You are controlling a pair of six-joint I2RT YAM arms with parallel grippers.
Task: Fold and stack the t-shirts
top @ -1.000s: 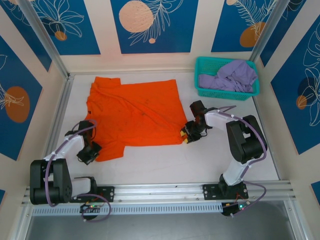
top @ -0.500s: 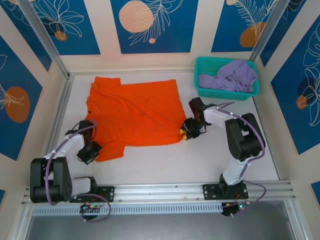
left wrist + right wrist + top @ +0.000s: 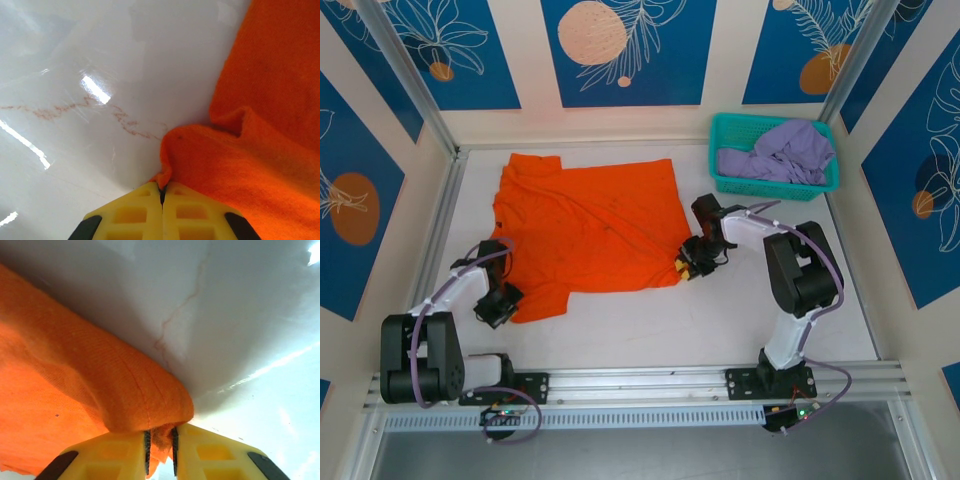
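Well, with my left gripper (image 3: 161, 192) clamped tight and my right gripper (image 3: 160, 438) narrow, each pinching a near corner of the orange shirt (image 3: 590, 230) spread on the table (image 3: 770, 315), I judge the first fold is starting, and next I must lift both corners evenly toward the far edge.

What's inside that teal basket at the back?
A crumpled lavender shirt lies in the teal basket, within its rim. Anything beneath the shirt, even the basket's floor, is covered.

Top external is looking down over the whole table (image 3: 650, 320); 2 wrist cameras are viewing near corners of the orange t-shirt (image 3: 590, 225) close-up.
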